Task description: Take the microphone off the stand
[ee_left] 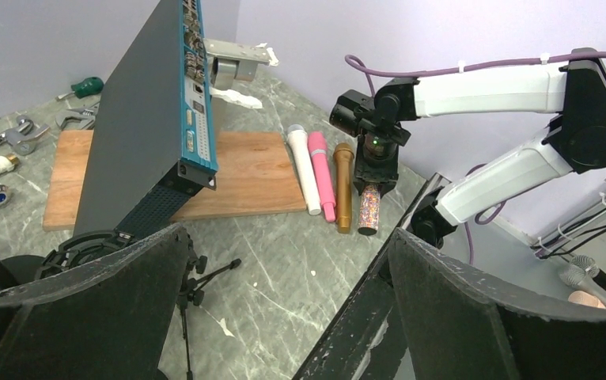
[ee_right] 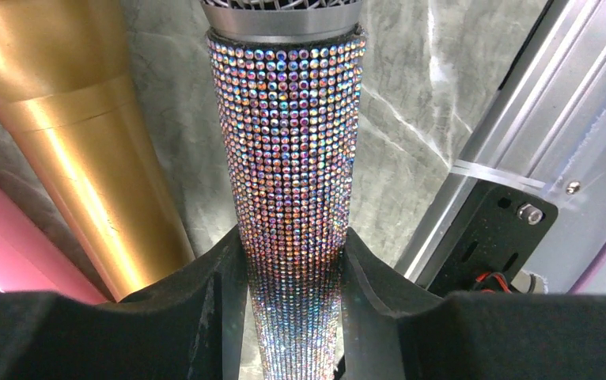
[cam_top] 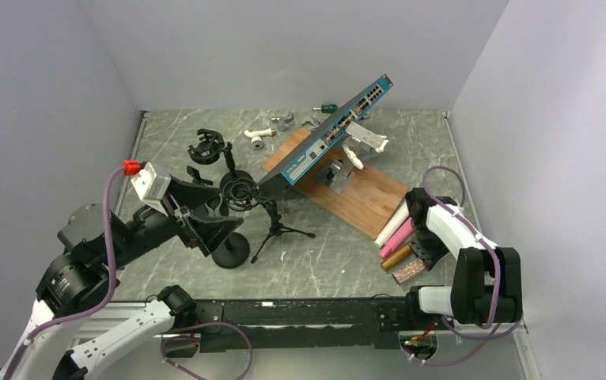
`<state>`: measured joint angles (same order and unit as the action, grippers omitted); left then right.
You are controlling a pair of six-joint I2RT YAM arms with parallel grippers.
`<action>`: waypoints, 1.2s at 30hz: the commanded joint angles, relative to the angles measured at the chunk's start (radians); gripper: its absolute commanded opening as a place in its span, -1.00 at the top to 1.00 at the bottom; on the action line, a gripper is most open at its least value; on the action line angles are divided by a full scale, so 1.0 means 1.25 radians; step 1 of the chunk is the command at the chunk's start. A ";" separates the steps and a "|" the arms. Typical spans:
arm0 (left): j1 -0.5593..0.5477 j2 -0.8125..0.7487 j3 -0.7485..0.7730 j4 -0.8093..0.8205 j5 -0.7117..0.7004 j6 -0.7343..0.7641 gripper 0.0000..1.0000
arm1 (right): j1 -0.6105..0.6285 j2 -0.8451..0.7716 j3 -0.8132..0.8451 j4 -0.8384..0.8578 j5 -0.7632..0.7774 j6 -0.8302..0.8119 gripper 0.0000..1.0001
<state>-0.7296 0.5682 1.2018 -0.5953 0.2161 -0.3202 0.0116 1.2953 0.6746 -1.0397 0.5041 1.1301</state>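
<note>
Rhinestone microphone [ee_right: 292, 119] is pinched in the right gripper [ee_right: 292, 265], pads closed on the middle of the handle. It lies just off the wooden board's [cam_top: 363, 198] short near end, beside the gold microphone [ee_right: 86, 142]. The stand [cam_top: 278, 229], off the board's long near edge, looks bare. I'd call the mic rigid and head-heavy, its studs offering bite, so the tapered handle is the spot. Left gripper [ee_left: 288, 237] hangs spread wide, holding nothing.

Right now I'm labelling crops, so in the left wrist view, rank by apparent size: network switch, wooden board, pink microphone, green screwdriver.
1. network switch, nearest the camera
2. wooden board, partly hidden behind it
3. pink microphone
4. green screwdriver
</note>
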 commanded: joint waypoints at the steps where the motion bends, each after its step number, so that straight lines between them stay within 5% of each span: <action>1: -0.001 -0.015 0.025 0.000 0.005 -0.012 -0.99 | -0.004 -0.021 -0.013 0.062 0.009 -0.001 0.55; 5: -0.001 -0.021 0.025 -0.003 -0.006 -0.020 -0.99 | -0.004 -0.018 -0.011 0.065 0.007 -0.008 0.38; 10: -0.001 -0.022 0.037 -0.013 -0.013 -0.028 -0.99 | -0.004 -0.024 -0.005 0.062 0.017 -0.010 -0.08; 28: -0.001 -0.023 0.078 -0.042 -0.061 -0.055 -0.99 | -0.004 -0.129 0.098 -0.039 0.043 -0.041 -0.57; 36: 0.000 -0.084 0.031 0.003 -0.128 -0.069 -0.99 | 0.069 -0.251 0.245 -0.064 -0.048 -0.271 -0.96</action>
<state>-0.7296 0.5159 1.2640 -0.6537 0.1200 -0.3851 0.0227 1.0718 0.8818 -1.0821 0.5030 0.9630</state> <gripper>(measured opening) 0.994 0.959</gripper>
